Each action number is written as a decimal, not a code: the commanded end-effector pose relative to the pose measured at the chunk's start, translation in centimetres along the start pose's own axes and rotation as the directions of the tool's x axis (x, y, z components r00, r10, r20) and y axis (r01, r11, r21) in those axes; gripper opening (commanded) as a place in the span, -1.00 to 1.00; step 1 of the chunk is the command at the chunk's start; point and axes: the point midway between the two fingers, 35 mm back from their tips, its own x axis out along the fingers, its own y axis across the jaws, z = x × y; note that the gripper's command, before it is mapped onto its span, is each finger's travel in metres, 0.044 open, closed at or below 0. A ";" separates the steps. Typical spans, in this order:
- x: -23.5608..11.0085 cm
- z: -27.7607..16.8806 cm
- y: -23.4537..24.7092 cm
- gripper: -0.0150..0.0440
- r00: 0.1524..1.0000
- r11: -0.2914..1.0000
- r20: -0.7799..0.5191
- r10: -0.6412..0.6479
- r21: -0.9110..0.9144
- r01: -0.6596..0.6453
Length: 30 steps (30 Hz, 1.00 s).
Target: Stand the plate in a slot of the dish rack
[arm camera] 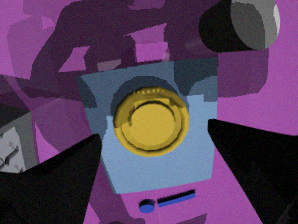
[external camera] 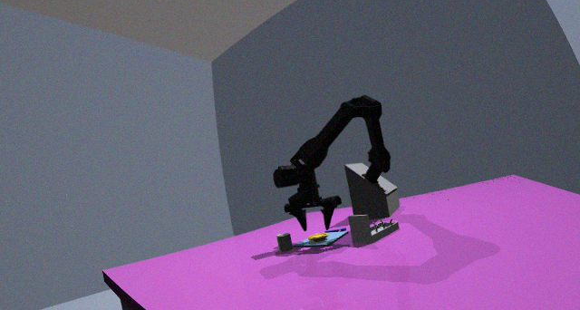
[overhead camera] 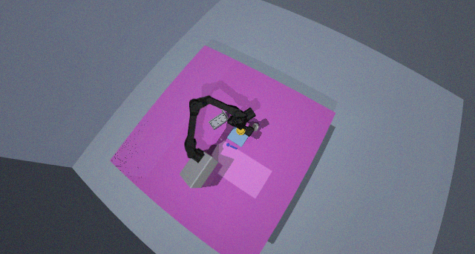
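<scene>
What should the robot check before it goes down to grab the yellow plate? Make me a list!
1. Gripper open and holding nothing: ok, the fingers stand wide apart.
2. Gripper above the plate: ok, the wrist view shows the plate centred between the fingers.
3. Plate lying flat on the blue mat: ok.
4. Grey cup out of the way: ok, it stands beside the mat, apart from the plate.
5. Blue pen out of the way: ok, it lies near the mat's edge, apart from the plate.
6. Dish rack slots free: cannot tell, too small to see.
</scene>
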 end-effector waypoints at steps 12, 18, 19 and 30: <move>2.4 -0.3 0.1 0.86 1.000 1.000 -0.001 0.010 0.011 -0.010; 3.3 -0.4 0.1 0.86 1.000 1.000 -0.002 0.011 0.011 -0.011; 3.4 -0.4 0.1 0.86 1.000 1.000 -0.002 0.011 0.011 -0.011; 3.4 -0.4 0.1 0.73 1.000 1.000 -0.002 0.012 0.011 -0.012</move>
